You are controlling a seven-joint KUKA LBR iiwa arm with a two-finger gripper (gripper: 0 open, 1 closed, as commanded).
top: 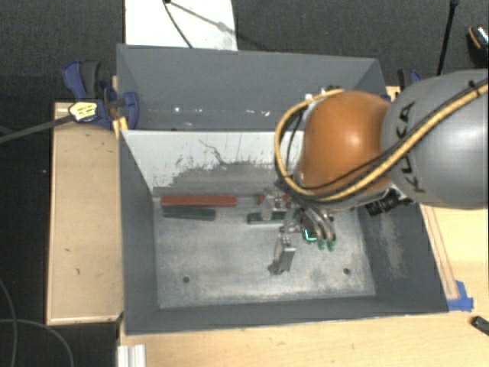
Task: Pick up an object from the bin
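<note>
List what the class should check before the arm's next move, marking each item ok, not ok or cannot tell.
1. Things remain to pick: ok. A red-brown bar and a dark green bar lie side by side at the floor's back left.
2. The gripper is inside the bin: ok, low over the floor's middle.
3. It is over a bar: not ok; both lie toward the view's left of it.
4. It holds nothing already: cannot tell.
5. The floor between it and the bars is bare: ok.

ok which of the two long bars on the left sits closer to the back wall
The red bar; the dark bar lies just in front of it.
</note>
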